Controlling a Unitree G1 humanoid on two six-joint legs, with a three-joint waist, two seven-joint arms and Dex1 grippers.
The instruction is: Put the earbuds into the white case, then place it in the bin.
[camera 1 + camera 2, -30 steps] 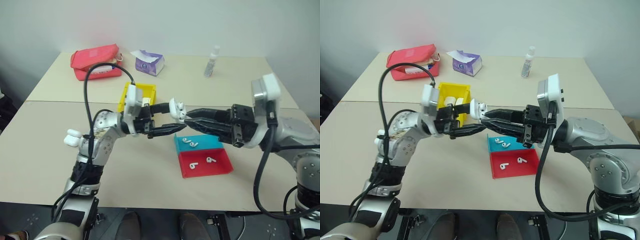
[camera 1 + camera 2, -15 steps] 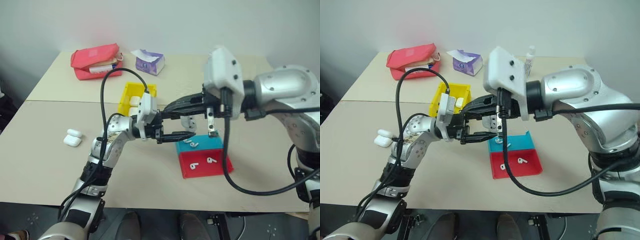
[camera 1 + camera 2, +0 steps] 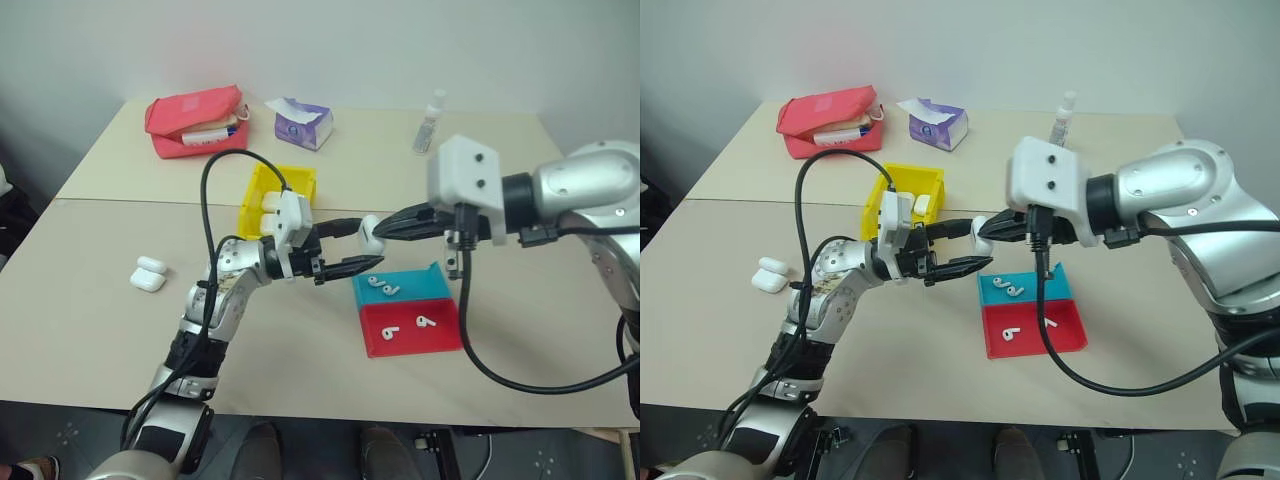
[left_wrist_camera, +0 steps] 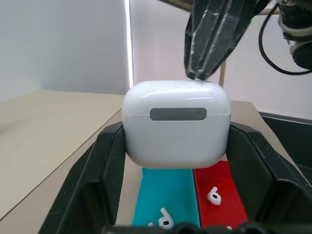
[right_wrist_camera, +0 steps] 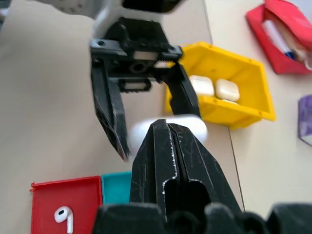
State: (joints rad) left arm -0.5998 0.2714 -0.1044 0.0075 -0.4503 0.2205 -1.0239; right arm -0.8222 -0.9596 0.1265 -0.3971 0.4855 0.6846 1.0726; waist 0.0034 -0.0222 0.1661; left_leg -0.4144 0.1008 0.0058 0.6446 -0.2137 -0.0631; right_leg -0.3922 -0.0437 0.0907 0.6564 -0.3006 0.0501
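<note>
1. Your left gripper [image 4: 175, 146] is clamped on the white case [image 4: 176, 124], one black finger on each side; the case's lid is down, and it hangs in the air above the bench [image 3: 90, 320], near the teal tray [image 3: 400, 288]
2. Your right gripper [image 3: 985, 231] has its two fingers pressed together with nothing between them; in the left wrist view its tip touches the top of the case's lid
3. The two arms meet over the middle of the bench, the left reaching in from the left, the right from the right
4. The earbuds are in two shallow trays set side by side just below the grippers: two lie in the teal tray [image 3: 1008, 290], and two in the red tray [image 3: 410, 325] nearer to you
5. The yellow bin [image 3: 252, 197] stands on the bench behind your left gripper and holds two closed white cases [image 5: 214, 88] side by side
6. Two more white cases [image 3: 148, 274] lie touching each other on the left part of the bench, well apart from the trays
7. At the far edge you have a red pouch [image 3: 195, 119], a purple tissue pack [image 3: 300, 124] and a small clear bottle [image 3: 429, 121]
</note>
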